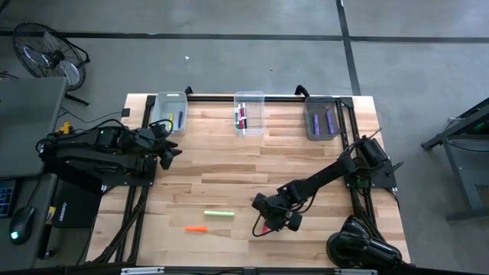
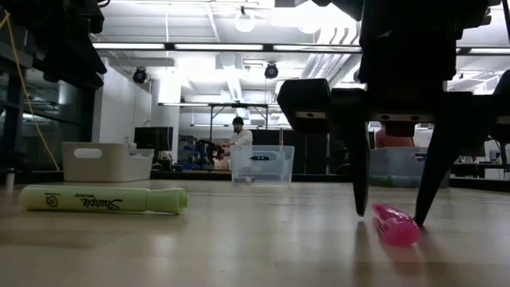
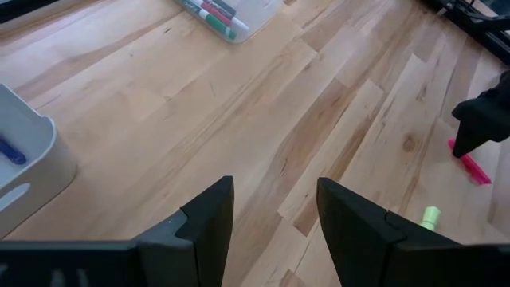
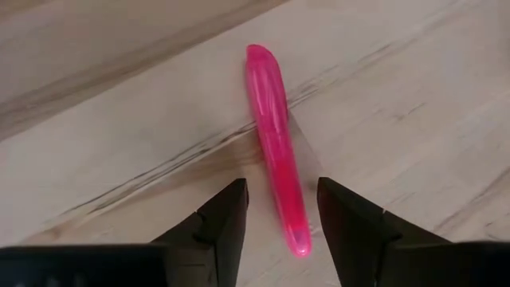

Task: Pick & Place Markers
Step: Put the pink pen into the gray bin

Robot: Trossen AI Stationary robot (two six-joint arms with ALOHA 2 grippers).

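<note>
A pink marker [image 4: 275, 135] lies flat on the wooden table near its near edge, also showing in the low view [image 2: 396, 224]. My right gripper [image 4: 280, 185] is open and points down over it. One finger stands on each side of the marker's near end, the tips low by the table [image 2: 389, 215], and they do not visibly touch the marker. A light green marker [image 1: 219, 214] and an orange marker [image 1: 195, 228] lie to the left of it. My left gripper [image 1: 172, 149] waits open at the table's left side.
Three bins stand along the far edge: a white one [image 1: 170, 114] on the left, a clear one [image 1: 249, 113] in the middle with several markers in it, and a grey one [image 1: 324, 121] on the right with purple markers. A person stands far off in the room [image 2: 237, 131].
</note>
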